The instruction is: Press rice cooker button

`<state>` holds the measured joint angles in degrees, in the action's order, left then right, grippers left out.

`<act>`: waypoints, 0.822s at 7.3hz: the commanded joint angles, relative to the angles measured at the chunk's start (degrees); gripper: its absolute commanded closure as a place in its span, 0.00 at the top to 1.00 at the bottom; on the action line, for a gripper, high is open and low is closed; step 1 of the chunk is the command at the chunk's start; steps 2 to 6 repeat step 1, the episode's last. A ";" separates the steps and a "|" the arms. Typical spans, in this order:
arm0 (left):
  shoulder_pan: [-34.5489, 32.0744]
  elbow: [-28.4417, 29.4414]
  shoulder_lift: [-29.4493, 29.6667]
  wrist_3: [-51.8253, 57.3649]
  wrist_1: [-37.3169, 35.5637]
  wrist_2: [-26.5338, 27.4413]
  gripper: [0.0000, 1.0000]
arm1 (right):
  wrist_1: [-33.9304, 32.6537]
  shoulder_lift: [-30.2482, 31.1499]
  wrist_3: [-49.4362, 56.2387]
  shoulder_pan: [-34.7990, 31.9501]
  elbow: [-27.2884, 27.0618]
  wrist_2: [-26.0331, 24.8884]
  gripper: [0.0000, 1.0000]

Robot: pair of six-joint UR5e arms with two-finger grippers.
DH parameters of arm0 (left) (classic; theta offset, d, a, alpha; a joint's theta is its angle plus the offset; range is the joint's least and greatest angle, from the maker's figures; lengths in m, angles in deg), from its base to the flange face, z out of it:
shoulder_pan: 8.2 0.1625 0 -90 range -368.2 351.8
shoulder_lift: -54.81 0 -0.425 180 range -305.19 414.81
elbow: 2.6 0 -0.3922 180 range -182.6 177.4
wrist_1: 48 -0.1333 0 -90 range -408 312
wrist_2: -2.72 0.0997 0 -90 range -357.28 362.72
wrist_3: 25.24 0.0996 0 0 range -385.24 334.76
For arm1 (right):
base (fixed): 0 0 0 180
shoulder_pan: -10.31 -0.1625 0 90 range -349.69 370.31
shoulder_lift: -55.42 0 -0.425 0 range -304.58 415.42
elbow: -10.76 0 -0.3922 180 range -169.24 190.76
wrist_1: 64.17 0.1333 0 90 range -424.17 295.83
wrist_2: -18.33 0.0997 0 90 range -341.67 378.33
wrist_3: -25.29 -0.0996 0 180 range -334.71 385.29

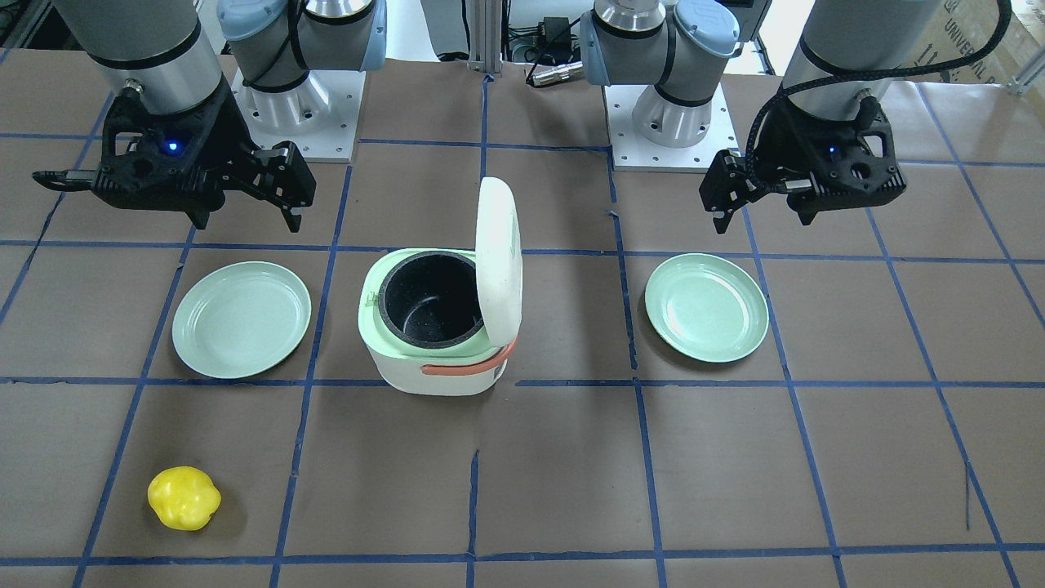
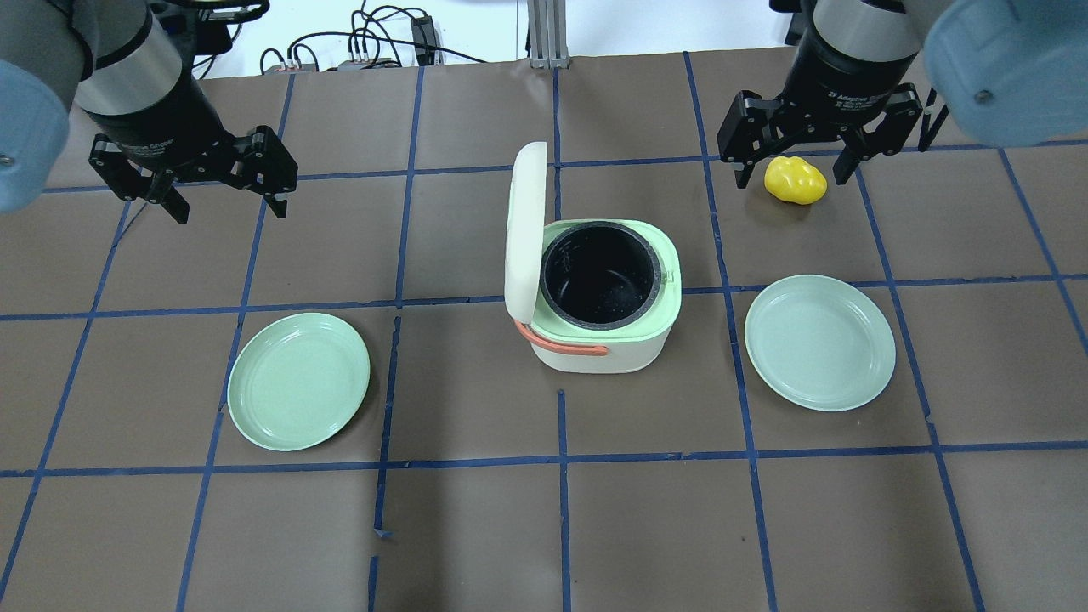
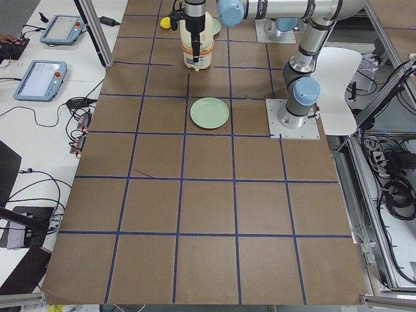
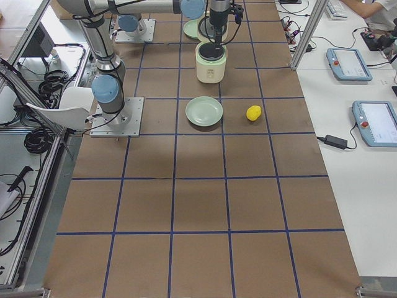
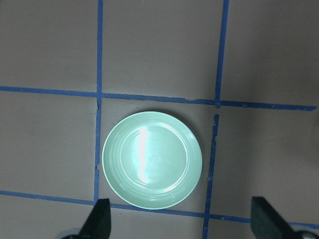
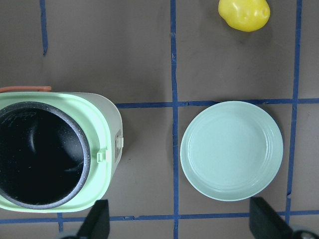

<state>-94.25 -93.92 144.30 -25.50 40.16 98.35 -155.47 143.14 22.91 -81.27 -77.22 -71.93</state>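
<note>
Standing wide apart, the fingers of the left claw (image 2: 229, 204) grip nothing; it hangs above the table (image 2: 476, 527) on the robot's left. The right claw (image 1: 247, 219) is likewise spread and empty, on the robot's right.

The rice cooker (image 2: 605, 353) sits mid-table between the two claws, clear of both. Its lid (image 2: 525, 229) stands on edge at the robot's left side, its long edge running away from the robot. The mouth faces straight up, exposing the black pot (image 2: 599, 280). A small tab (image 6: 118, 142) on the green rim points toward the robot's right; the right wrist view shows it plainly, the overhead view only faintly. An orange handle (image 2: 561, 344) lies low on the body at the lid side. Which part is the button cannot be told.

The left plate (image 2: 297, 391) and right plate (image 2: 820, 340) flank the cooker. In the overhead view a yellow lump (image 2: 795, 180) appears between the right claw's fingers. The front-facing view shows it on the table, well apart from that claw.
</note>
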 commanded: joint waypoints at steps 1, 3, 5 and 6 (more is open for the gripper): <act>0.00 0.00 -0.01 0.00 0.00 0.00 1.00 | -0.02 -0.09 0.00 0.00 0.00 0.00 1.00; 0.00 0.00 -0.01 0.00 0.00 0.00 1.00 | -0.02 -0.09 0.00 0.00 0.00 0.00 1.00; 0.00 0.00 -0.01 0.00 0.00 0.00 1.00 | -0.02 -0.09 0.00 0.00 0.00 0.00 1.00; 0.00 0.00 -0.01 0.00 0.00 0.00 1.00 | -0.02 -0.09 0.00 0.00 0.00 0.00 1.00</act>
